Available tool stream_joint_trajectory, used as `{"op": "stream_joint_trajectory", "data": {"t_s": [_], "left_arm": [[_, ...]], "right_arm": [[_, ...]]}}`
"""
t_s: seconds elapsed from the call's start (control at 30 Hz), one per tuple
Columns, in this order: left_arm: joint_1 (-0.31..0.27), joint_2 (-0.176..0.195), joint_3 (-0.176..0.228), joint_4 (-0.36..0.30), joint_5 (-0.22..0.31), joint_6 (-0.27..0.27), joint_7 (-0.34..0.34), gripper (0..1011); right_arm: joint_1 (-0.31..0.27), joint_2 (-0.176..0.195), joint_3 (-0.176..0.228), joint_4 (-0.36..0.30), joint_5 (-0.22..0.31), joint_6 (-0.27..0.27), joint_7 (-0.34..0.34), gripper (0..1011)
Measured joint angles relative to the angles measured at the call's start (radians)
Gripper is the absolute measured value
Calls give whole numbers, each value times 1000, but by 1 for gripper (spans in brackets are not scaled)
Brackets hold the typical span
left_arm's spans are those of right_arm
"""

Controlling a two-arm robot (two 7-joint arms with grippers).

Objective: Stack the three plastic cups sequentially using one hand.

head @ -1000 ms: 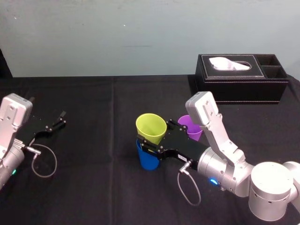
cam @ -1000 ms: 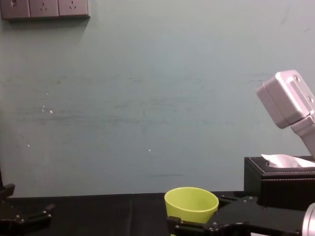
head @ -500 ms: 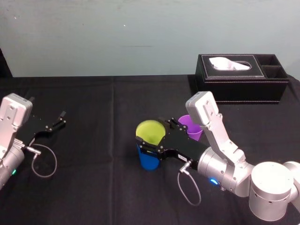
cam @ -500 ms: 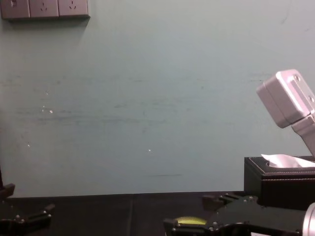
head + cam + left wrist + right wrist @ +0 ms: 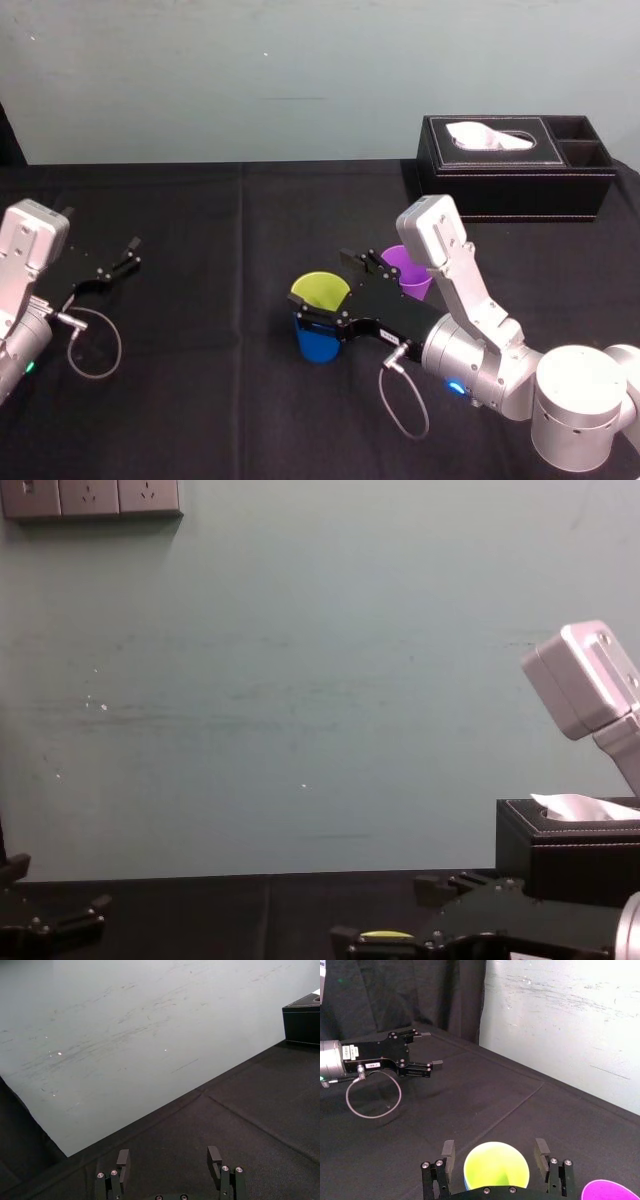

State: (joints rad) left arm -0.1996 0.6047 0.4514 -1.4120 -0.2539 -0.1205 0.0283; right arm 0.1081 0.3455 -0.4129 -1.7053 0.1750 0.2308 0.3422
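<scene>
So here's how we read it, working from the big stuff down. The black table [image 5: 200, 400] takes up most of the scene, and the black tissue box [image 5: 515, 165] sits at the far right, well clear of everything.

The right gripper [image 5: 322, 287] is reached in over the middle of the table. Its jaws are spread wide, one on each side of the yellow-green cup [image 5: 320, 290]. In the right wrist view we see a sliver of gap on both sides of the rim, so we'd say it isn't squeezing anything. The left gripper [image 5: 125, 255] is parked far off on the left with its jaws apart too.

The yellow-green cup sits nested, mouth up, in the blue cup [image 5: 318, 342], so we reckon one of the two stacking steps is done.

What matters next is the purple cup [image 5: 402, 265]. It stands upright on its own just beside the right gripper's body, to the robot's right of the stack and slightly farther back. That puts it behind the fingertips, not between them. The right arm is by far the nearer one. We'd guess it needs to pull clear of the stack and swing right before closing on the purple cup.
</scene>
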Motion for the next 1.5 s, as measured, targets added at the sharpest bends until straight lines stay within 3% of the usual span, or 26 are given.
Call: {"op": "stream_joint_trajectory", "data": {"t_s": [0.33,0.77,1.17,1.5], "left_arm": [[0,0,0,0,0,0,0,1010],[0,0,0,0,0,0,0,1010],[0,0,0,0,0,0,0,1010],[0,0,0,0,0,0,0,1010]], "right_arm": [[-18,7,19,-30,5,-8,-5,1003],[-97,66,107,-122,35,-36,-19,1003],[-168,105,191,-132,66,-72,-33,1003],[-206,109,222,-105,78,-91,-41,1003]]}}
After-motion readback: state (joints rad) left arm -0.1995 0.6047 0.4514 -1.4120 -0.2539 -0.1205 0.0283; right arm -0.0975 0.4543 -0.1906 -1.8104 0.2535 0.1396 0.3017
